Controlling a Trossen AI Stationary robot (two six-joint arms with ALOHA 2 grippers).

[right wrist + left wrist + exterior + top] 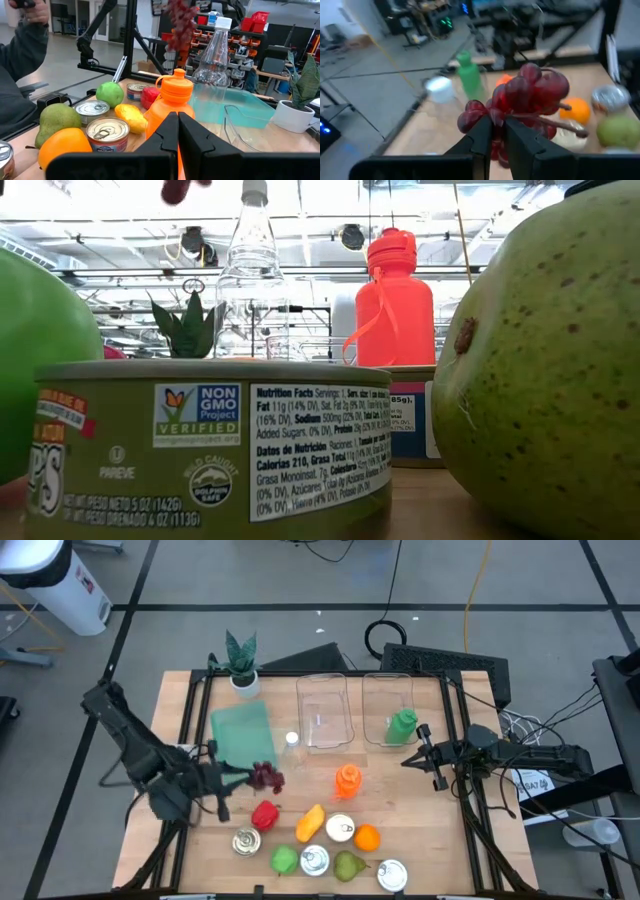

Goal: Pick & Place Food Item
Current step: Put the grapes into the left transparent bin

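We are clamping the grape bunch (pixel 530 97) in the left gripper (pixel 496 131) above the table (pixel 180 720); the right gripper (pixel 422 752) is waiting, clenched empty.

The counter (pixel 420 850) is pale planked wood, matt. The grapes (pixel 530 95) look glossy and smooth (plastic, seemingly); the cans (pixel 106 132) are shiny metal, one (pixel 210 445) wrapped in printed paper.

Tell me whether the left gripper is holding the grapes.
Yes, the left gripper is shut on the stem of the red grapes, lifted above the table.
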